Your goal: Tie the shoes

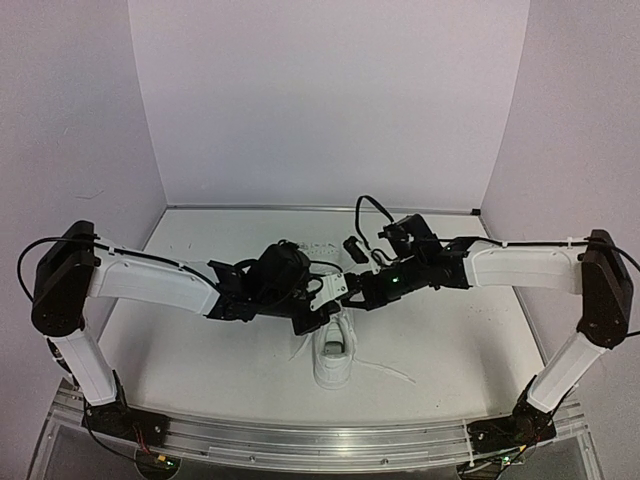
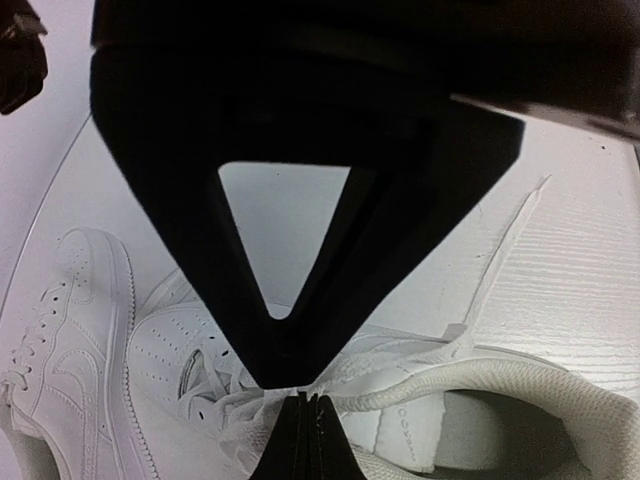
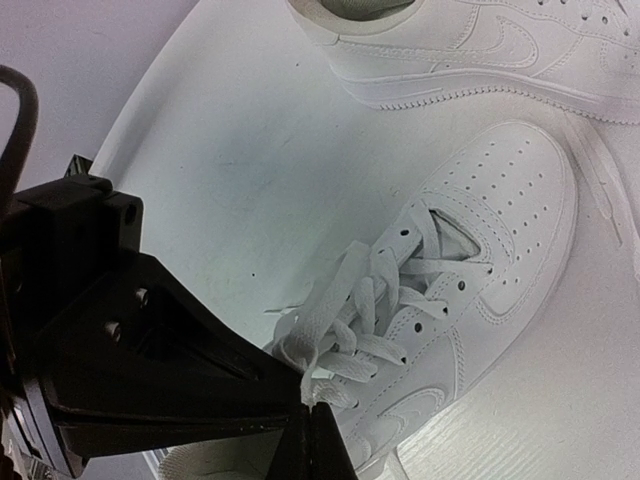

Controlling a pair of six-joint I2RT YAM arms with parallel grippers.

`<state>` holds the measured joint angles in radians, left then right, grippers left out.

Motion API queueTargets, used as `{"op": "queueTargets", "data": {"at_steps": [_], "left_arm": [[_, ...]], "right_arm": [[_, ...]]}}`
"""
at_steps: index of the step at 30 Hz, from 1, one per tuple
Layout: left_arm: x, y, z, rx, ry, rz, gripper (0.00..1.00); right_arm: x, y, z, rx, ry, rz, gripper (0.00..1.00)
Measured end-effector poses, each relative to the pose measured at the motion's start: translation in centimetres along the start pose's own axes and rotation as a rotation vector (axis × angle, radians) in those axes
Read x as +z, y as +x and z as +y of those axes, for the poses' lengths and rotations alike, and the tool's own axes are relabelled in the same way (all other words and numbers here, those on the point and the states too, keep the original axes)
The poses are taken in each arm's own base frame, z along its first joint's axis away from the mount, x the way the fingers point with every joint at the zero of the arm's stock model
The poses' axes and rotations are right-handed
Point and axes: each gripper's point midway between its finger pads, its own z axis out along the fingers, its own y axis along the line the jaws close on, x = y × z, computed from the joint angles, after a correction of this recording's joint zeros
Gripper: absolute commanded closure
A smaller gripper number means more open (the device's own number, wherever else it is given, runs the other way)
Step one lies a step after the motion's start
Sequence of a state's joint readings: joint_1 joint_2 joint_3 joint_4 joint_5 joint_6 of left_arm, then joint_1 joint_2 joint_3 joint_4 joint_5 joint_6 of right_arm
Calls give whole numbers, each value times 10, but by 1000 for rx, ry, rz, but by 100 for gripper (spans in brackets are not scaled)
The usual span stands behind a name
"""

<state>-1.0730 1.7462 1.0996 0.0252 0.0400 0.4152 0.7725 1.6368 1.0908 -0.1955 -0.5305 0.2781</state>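
White laces: soft, limp, probably slippery; best pinched close above the shoe. Left gripper and right gripper, jaws together, over that shoe; lace hold unclear.

Inventory, non-task items:

1. Counter: white, matte, flat; fine wood-grain texture visible in left wrist view; few tiny dark specks scattered on right half.
2. Back wall: plain, pale, upright; meets counter at far edge along thin grey seam.
3. Left side wall: plain, pale lavender tint, angled inward toward back wall.
4. Right side wall: same finish, angled likewise.
5. Metal rail: silver, grooved, running along near edge of counter, full width.
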Motion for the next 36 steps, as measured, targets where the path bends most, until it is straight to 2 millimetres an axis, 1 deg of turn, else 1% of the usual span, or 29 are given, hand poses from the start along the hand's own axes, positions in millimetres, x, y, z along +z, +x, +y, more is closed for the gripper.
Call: {"op": "queueTargets", "data": {"at_steps": [9, 18, 23, 24, 31, 32, 34, 35, 36], "left_arm": [[4, 9, 11, -96, -17, 11, 100], [8, 1, 7, -131, 14, -35, 100], [10, 2, 6, -164, 28, -60, 100], [11, 2, 6, -172, 32, -68, 100], [11, 2, 6, -199, 47, -122, 100], [11, 1, 6, -200, 48, -128, 100], [11, 0, 6, -200, 52, -137, 100], [11, -1, 6, -200, 54, -141, 100], [11, -1, 6, -199, 55, -144, 100]], "right_arm": [[0, 3, 2, 27, -33, -15, 100], [1, -1, 9, 49, -74, -35, 100], [1, -1, 9, 62, -83, -42, 100], [1, 0, 8, 63, -84, -43, 98], [-1, 9, 7, 85, -92, -38, 72], [-3, 9, 7, 85, -95, -40, 67], [-10, 8, 8, 89, -98, -53, 60], [-14, 6, 9, 87, -100, -64, 57], [-20, 3, 9, 89, -100, -79, 57]]}}
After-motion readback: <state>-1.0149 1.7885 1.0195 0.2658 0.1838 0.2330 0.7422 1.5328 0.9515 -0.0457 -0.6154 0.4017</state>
